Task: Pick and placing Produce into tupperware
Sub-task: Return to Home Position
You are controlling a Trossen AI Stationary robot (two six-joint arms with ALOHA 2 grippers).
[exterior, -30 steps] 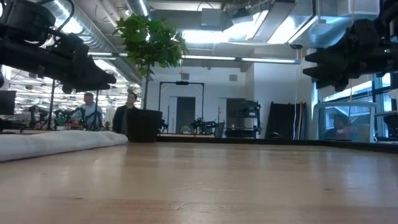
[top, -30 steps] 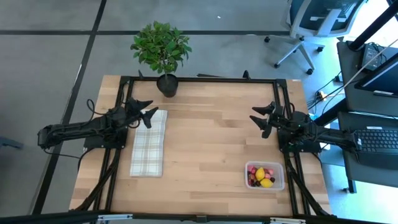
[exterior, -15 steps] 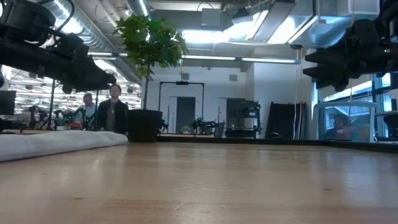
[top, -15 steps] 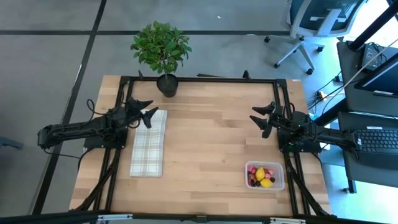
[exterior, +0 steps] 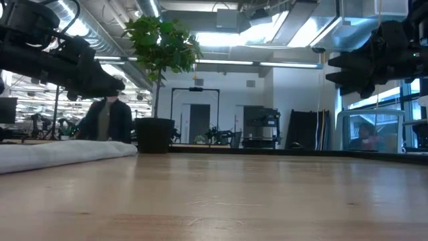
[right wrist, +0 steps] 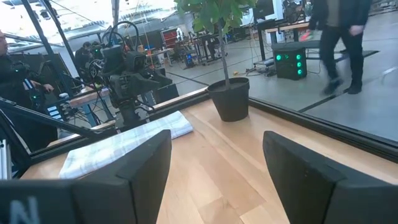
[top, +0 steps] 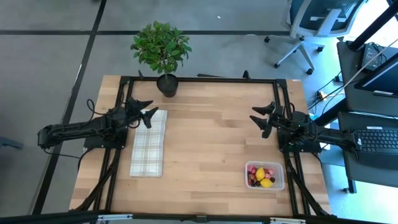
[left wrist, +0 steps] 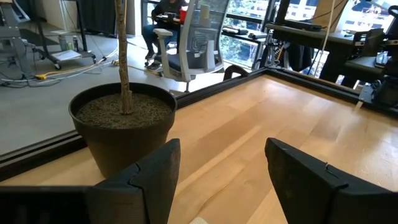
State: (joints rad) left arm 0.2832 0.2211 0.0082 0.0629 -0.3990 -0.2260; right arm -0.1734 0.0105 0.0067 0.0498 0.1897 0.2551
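The clear tupperware (top: pixel 265 176) sits flat on the table near its front right corner, and several small produce pieces (top: pixel 260 176), red, dark and yellow, lie inside it. My left gripper (top: pixel 149 111) hangs open above the table's left side, over the far end of the plaid cloth (top: pixel 149 142), with nothing between its fingers (left wrist: pixel 221 168). My right gripper (top: pixel 261 118) hangs open above the table's right side, farther back than the tupperware, also with nothing between its fingers (right wrist: pixel 217 168).
A potted green plant (top: pixel 163 53) stands at the far edge, left of the middle. The plaid cloth lies flat on the table's left part. Bare wood (top: pixel 211 143) spreads between the arms. A person (exterior: pixel 105 120) walks in the room behind the table.
Both arms have kept still. Only people in the room behind the table have walked along.
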